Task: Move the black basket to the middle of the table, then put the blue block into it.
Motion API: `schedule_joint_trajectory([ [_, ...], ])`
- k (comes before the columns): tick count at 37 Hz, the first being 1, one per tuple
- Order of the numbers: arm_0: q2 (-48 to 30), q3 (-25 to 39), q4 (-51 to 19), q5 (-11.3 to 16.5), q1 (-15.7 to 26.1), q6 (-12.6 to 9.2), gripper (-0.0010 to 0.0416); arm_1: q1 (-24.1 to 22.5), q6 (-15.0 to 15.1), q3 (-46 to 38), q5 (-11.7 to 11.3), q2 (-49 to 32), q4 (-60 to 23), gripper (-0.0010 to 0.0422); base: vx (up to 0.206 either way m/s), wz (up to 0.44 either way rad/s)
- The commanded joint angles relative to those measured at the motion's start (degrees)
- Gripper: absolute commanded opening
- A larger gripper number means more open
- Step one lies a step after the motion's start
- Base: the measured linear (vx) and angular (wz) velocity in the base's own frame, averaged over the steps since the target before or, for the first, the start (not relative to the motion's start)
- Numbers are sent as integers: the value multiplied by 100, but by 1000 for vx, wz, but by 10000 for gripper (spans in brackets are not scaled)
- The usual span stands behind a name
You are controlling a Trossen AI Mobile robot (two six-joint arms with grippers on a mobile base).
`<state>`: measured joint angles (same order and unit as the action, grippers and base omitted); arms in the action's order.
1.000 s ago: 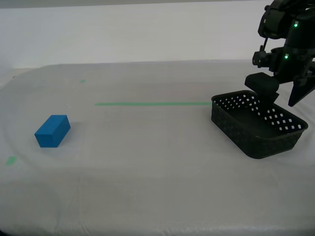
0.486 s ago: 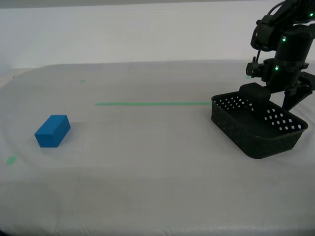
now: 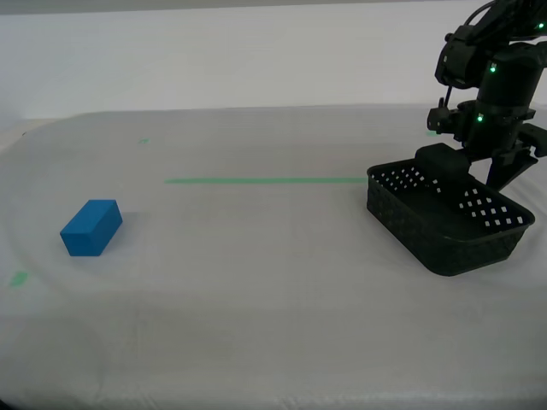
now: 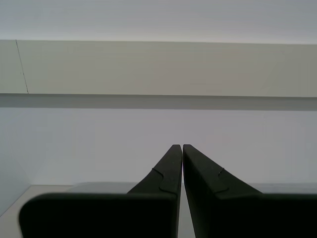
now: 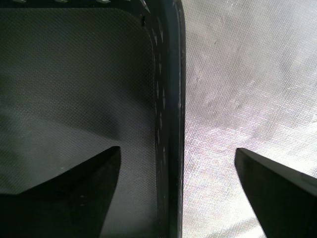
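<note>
The black basket (image 3: 444, 224) stands on the white table (image 3: 256, 290) at the exterior view's right. My first gripper (image 3: 473, 175) is open and straddles the basket's far wall, one finger inside and one outside. The first wrist view shows the basket (image 5: 74, 74) with its rim running between the spread fingers of my first gripper (image 5: 177, 150), over the table cloth (image 5: 237, 74). The blue block (image 3: 91, 227) lies alone near the exterior view's left. My second gripper (image 4: 182, 147) is shut on nothing and faces a pale wall; it does not show in the exterior view.
A green tape line (image 3: 265, 180) runs across the table from its middle to the basket's left corner. Small green marks (image 3: 18, 278) sit near the exterior view's left edge. The table's rounded edge curves behind the block.
My first gripper has shifted a little toward the exterior view's left and settled lower over the basket's far wall. The basket and the block have not moved.
</note>
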<state>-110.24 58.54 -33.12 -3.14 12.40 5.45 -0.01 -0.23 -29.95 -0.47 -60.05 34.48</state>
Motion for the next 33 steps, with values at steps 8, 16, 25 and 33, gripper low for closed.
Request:
schedule_joint_trajectory([
  [8,-7,-7,-4,-15,13,-96,215,0,9,-2,7,2,31,0,0,0],
  [16,-7,-7,-7,-15,26,-142,112,0,9,-2,7,2,31,0,0,0],
  [25,-7,-7,-9,-15,37,-151,3,-2,9,-2,7,2,31,0,0,0],
  [33,-7,-7,-9,-15,44,-186,-1,-2,9,-2,7,2,31,0,0,0],
])
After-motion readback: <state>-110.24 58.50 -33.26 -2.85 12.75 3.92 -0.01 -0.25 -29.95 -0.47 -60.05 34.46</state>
